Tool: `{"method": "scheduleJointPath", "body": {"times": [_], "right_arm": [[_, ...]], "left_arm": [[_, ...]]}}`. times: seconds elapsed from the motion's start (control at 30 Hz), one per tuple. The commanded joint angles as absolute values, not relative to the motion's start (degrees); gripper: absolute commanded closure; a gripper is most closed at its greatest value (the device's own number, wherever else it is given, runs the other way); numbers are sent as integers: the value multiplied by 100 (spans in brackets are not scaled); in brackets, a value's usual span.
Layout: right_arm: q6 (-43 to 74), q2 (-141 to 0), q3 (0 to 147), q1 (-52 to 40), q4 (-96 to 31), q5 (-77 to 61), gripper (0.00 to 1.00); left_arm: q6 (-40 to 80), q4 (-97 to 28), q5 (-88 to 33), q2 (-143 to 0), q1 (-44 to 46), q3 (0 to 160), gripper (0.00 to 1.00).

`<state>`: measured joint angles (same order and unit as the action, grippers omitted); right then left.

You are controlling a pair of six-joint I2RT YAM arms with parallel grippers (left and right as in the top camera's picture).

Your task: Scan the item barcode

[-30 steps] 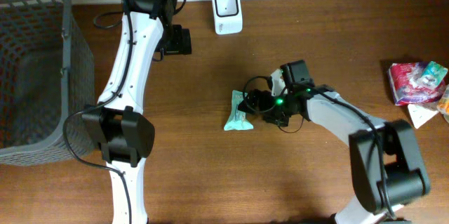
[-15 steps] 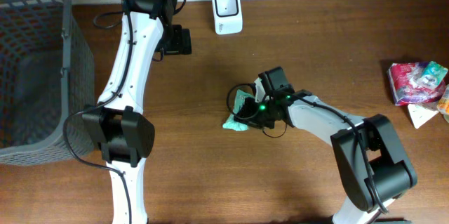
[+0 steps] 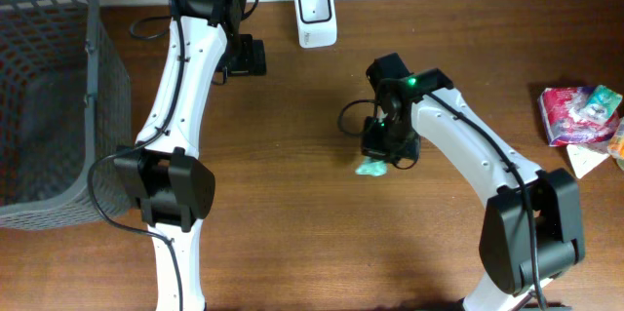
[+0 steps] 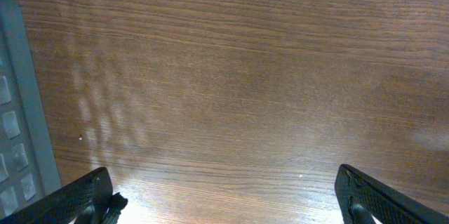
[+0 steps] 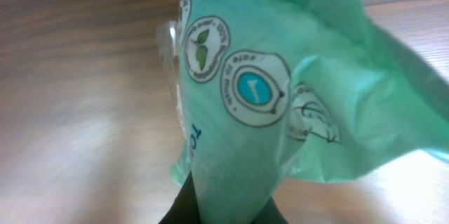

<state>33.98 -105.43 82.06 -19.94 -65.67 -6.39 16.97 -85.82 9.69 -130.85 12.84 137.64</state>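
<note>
The item is a green plastic packet (image 3: 371,167) with round printed logos, hanging crumpled from my right gripper (image 3: 386,147) near the table's middle. In the right wrist view the packet (image 5: 266,90) fills the frame and my right gripper (image 5: 224,213) is shut on its lower end. No barcode shows on the visible face. The white barcode scanner (image 3: 316,16) stands at the table's back edge, left of and behind the packet. My left gripper (image 3: 249,58) hovers left of the scanner; its fingers (image 4: 84,196) stand wide open over bare wood with nothing between them.
A grey mesh basket (image 3: 49,97) stands at the table's left side, and its rim (image 4: 14,112) shows at the left wrist view's edge. Colourful snack packets (image 3: 580,114) and a white wrapper (image 3: 585,161) lie at the far right.
My right gripper has shut on the green packet, lifted it off the wood and carried it a little to the right. The left arm has not moved.
</note>
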Motion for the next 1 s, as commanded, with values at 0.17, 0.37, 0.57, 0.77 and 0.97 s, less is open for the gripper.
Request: {"method": "scheduleJointPath", "body": {"times": [0.17,0.37,0.57,0.77,0.97], "right_arm": [[5312,-10884,7929,-1986,-6976,1743,96],[5452,-11369,7929,-1986,-6963,1850,96],[5234,-11408,7929,-2043,-6877,1719,91],[5221,-11417,7929,-2471,-6582,1553,71],[4652,-11417,8114,-2777,-6169,1039,52]], "left_arm": [[1754,-8580,1015,-13137,1306,13837,1],[1754,-8580,1015,-13137,1306,13837,1],[1754,-8580,1015,-13137,1306,13837,1],[1754,-8580,1015,-13137,1306,13837,1],[1754,-8580,1015,-13137,1306,13837,1]]}}
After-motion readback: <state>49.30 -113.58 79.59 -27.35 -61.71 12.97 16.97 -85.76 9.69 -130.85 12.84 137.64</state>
